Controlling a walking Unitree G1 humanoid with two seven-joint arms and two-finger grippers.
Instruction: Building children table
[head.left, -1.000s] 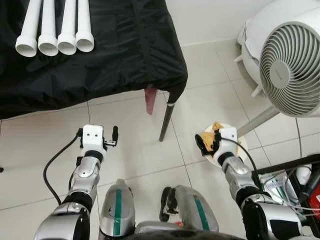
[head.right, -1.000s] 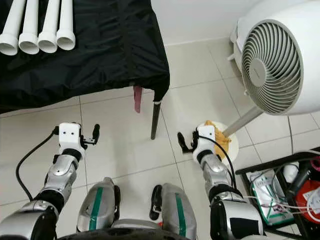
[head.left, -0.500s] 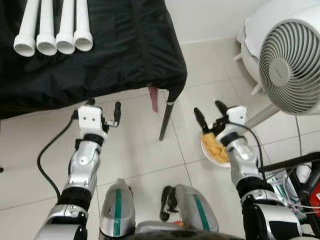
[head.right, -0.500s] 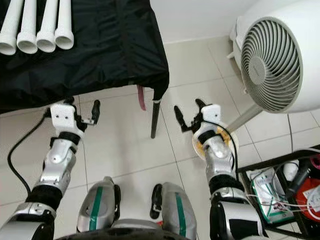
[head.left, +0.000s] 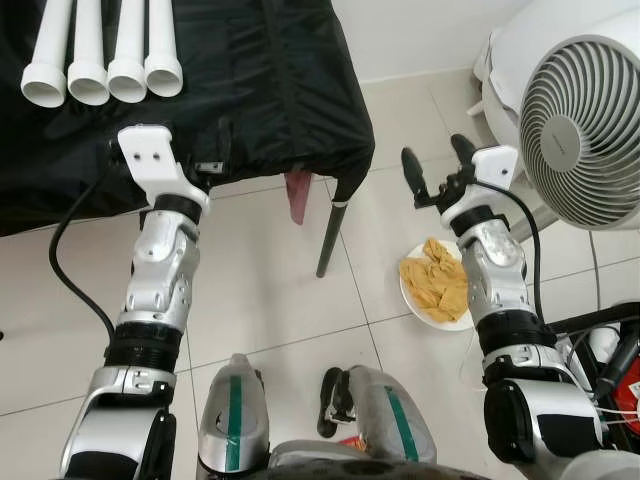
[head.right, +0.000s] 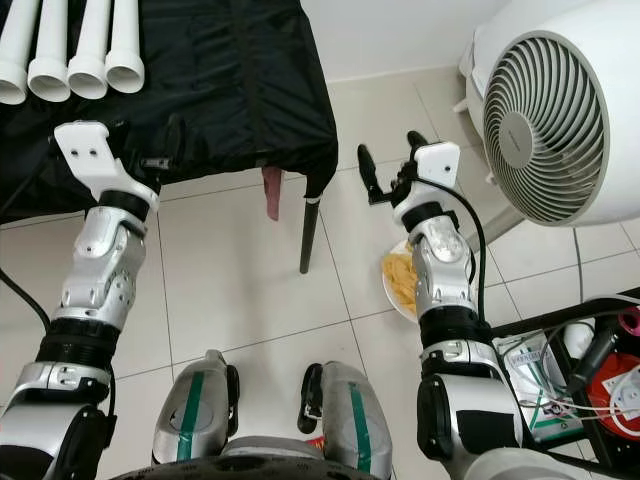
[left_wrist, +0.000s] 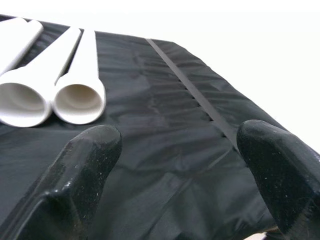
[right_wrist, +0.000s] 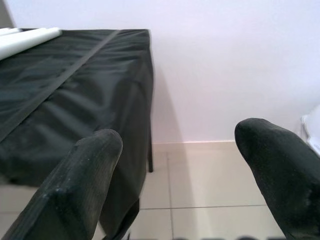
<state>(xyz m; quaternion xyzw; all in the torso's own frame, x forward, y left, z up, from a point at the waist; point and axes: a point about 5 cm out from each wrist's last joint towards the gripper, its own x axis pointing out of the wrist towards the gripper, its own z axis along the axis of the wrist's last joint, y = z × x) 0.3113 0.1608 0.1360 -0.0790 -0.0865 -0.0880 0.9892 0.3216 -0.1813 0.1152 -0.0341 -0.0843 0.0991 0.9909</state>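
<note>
Silver arms, black cables, green-striped legs.

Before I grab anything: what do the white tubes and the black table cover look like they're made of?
The tubes look like rigid plastic, possibly PVC: smooth matte white, hollow, with thick flared rims at the open ends. The cover looks like thin synthetic fabric, perhaps nylon: slight sheen, fine creases, a stitched seam, and it hangs loosely over the table's edge. The left gripper points at them, fingers open.
</note>
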